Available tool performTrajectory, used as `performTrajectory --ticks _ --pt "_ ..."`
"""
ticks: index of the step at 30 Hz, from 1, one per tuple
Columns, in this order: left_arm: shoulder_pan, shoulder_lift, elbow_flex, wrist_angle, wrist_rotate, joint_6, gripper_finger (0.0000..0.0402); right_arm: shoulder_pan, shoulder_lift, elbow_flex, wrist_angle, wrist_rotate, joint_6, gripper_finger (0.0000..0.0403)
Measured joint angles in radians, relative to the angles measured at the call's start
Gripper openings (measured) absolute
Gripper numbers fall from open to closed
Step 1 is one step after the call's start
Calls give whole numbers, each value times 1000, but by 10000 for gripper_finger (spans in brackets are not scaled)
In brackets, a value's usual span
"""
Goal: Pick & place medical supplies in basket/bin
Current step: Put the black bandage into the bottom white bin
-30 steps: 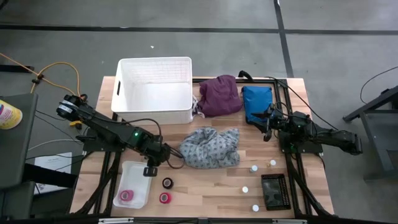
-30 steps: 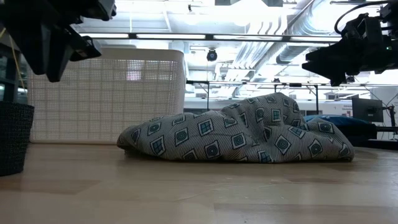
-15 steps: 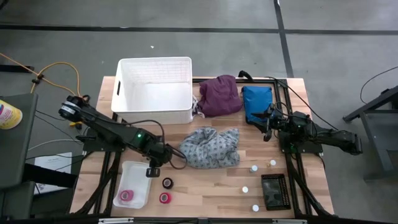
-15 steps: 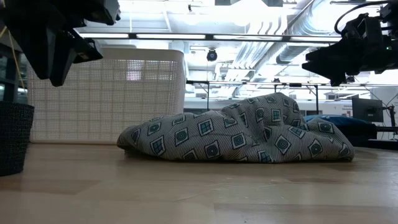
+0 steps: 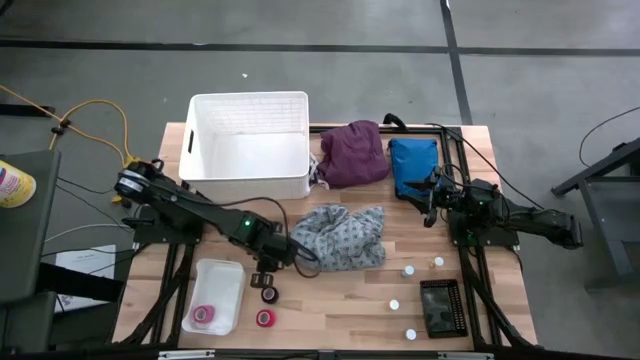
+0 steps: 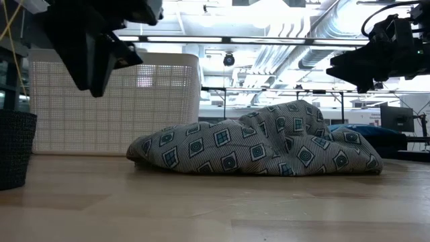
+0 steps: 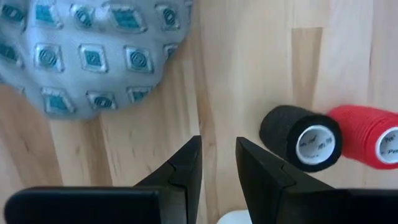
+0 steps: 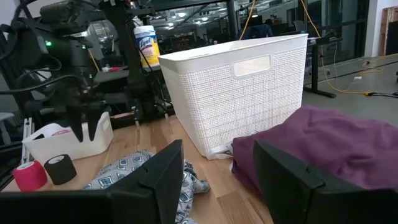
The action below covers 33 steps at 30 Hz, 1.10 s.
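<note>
My left gripper (image 5: pixel 266 280) hangs open by a narrow gap over bare wood, pointing steeply down, with nothing between its fingers (image 7: pixel 217 152). A black tape roll (image 7: pixel 301 138) and a red roll (image 7: pixel 373 135) stand on end just beside it. The grey dotted cloth (image 5: pixel 340 238) lies bunched in the middle of the table. A pink roll (image 5: pixel 204 316) sits in a small white tray. The purple cloth (image 5: pixel 354 152) lies next to the white basket (image 5: pixel 250 185) at the far left. Small white-capped vials (image 5: pixel 394 304) stand near right. My right gripper (image 5: pixel 425 200) waits open at the right, pointing level.
A small white tray (image 5: pixel 222 272) sits near left, beside my left gripper. A blue cloth bundle (image 5: pixel 413 165) lies far right, next to the purple cloth. A black rack (image 5: pixel 440 305) rests near the right corner, among the vials. Bare wood lies between the rolls and the vials.
My left gripper has moved toward the table's right edge, from over the small white tray's far end to a spot just above the black tape roll and beside the grey cloth. Its finger gap looks unchanged. Nothing on the table has moved.
</note>
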<state>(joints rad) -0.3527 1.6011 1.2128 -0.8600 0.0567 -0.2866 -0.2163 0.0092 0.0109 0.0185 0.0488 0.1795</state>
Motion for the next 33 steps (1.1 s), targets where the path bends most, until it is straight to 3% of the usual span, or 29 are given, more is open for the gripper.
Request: performTrajectory --ticks 14,33 --pt "-19 36 54 -45 17 -27 94 0 0 0 -1 0 0 181" --pt "-252 36 54 -29 -62 -197 94 0 0 0 0 0 0 181"
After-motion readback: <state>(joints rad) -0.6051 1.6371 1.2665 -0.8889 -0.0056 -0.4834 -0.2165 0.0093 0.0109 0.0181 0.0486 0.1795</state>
